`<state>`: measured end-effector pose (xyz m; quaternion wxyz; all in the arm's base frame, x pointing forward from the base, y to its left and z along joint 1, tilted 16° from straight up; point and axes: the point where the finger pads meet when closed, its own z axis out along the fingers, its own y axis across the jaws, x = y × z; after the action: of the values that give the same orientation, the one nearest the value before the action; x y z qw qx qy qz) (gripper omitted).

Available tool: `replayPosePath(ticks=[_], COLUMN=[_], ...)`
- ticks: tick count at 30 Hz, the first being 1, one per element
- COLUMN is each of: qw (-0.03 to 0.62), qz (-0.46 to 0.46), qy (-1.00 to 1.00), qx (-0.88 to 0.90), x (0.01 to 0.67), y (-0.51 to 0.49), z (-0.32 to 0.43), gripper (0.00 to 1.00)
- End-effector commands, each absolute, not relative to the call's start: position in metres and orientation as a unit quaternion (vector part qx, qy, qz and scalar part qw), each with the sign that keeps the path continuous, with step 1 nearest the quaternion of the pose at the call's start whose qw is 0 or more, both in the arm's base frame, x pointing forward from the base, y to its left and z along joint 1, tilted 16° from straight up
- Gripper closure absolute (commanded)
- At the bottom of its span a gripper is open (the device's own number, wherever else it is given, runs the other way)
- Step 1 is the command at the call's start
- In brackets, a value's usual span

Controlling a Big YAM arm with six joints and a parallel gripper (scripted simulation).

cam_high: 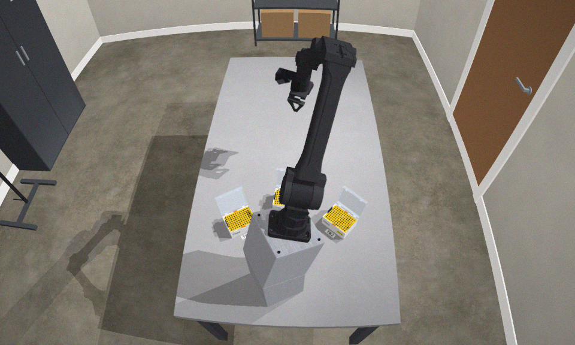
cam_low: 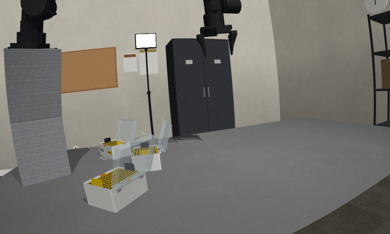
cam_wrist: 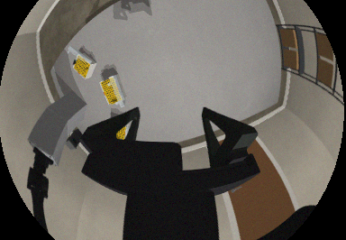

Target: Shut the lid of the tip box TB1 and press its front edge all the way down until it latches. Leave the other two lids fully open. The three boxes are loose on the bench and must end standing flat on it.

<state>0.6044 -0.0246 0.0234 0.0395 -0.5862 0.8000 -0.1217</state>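
Note:
Three white tip boxes with yellow tip racks and clear lids stand close to the arm's base, all with lids open. The left box (cam_high: 237, 217) (cam_low: 111, 146) (cam_wrist: 85, 65) has a label partly hidden by the pedestal. I cannot read it for sure. The middle box (cam_high: 277, 196) (cam_low: 146, 155) (cam_wrist: 110, 90) is mostly hidden behind the arm. The right box (cam_high: 341, 216) (cam_low: 115, 186) is labelled TB2. My gripper (cam_high: 297, 105) (cam_low: 217, 48) (cam_wrist: 170, 111) is open and empty. It hangs high above the far half of the table (cam_high: 259, 128), well away from all the boxes.
The arm stands on a grey pedestal (cam_high: 277, 257) (cam_low: 33, 110) between the boxes. Off the table are a dark cabinet (cam_high: 19, 81) (cam_low: 202, 87), a shelf with cardboard boxes (cam_high: 296, 21), a lamp stand (cam_low: 146, 40) and a brown door (cam_high: 512, 85).

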Motion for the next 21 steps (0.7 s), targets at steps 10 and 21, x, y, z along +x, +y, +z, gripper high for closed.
replayPosePath(ticks=[10,21], qw=[0.036,0.021], qz=[-0.171,-0.186], qy=[0.803,0.805], qx=[-0.57,-0.563], x=[0.587,0.562], y=[-0.072,-0.102], z=[0.017,-0.007], gripper=[1.0,1.0])
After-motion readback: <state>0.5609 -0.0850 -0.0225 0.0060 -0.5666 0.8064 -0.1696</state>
